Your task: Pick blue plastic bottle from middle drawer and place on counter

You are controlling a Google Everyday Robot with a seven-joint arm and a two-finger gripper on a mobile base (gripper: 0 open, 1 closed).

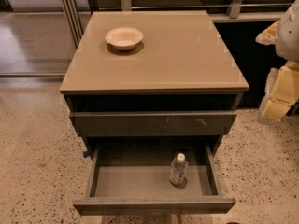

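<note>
Leftmost lies speckled floor [32, 162], which also runs round the foot of the dark cabinet. On the counter [177, 59] a shallow cream bowl [124, 37] sits toward the back left, well apart from everything else. Under the slab, the upper drawer front [154, 123] juts slightly forward and carries small pale scratch marks right of its middle. Below it the middle drawer [135, 181] is pulled far out, its flat grey floor open to view. The blue plastic bottle [178, 169] stands upright on that floor, right of centre and near the right wall without touching it, white cap on top.

At the far right edge, out beside the cabinet at about counter height and well apart from the bottle, hangs the gripper [267, 73]. Its pale yellow fingers [280, 94] stand spread, one above the other with a dark gap between them; they grip nothing and touch neither the counter nor either drawer.
</note>
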